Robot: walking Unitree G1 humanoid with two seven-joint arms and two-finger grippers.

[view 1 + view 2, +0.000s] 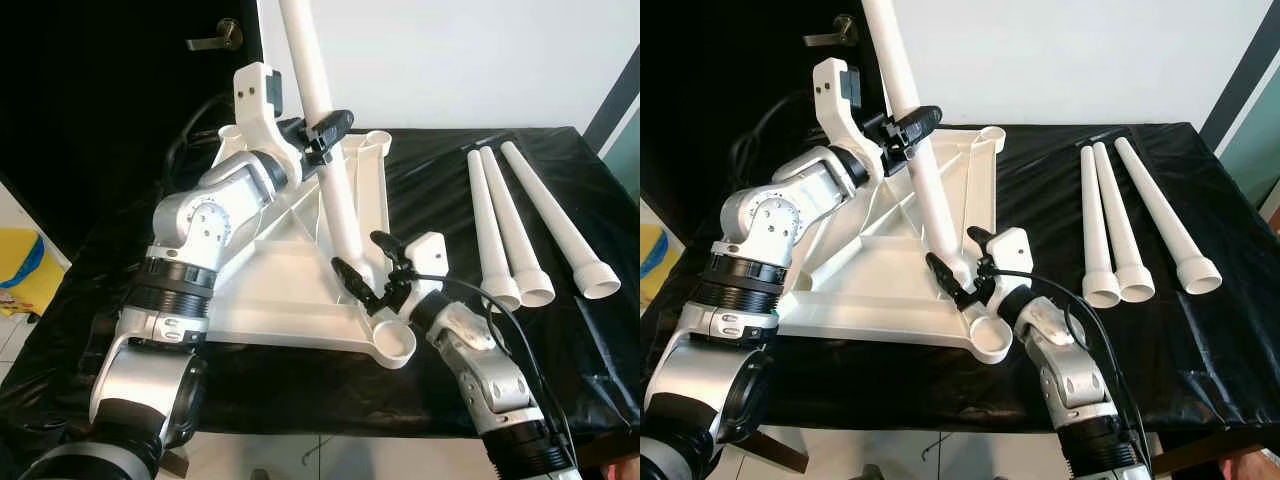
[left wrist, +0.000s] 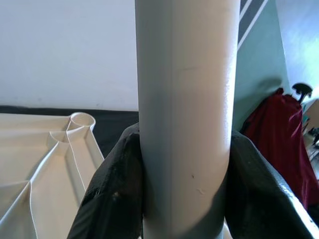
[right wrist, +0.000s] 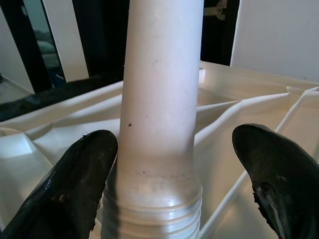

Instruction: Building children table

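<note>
A plain white wall (image 1: 450,60) runs across the back from twelve to two o'clock, evenly lit by daylight. At eleven o'clock stands a dark door (image 1: 120,90) with a brass lever handle (image 1: 218,39). A glossy black plastic sheet (image 1: 560,350) covers the work surface. At nine o'clock a yellow and blue bin (image 1: 25,270) sits on pale floor tiles (image 1: 15,335). A red cloth (image 2: 284,144) hangs against a teal-green wall (image 2: 261,55).

White plastic tabletop (image 1: 270,290) lying upside down on black cloth (image 1: 560,330), ribbed underside up, round corner sockets, one white tapered leg (image 1: 325,130) standing tilted on it, three spare legs (image 1: 520,225) lying side by side right of the tabletop
</note>
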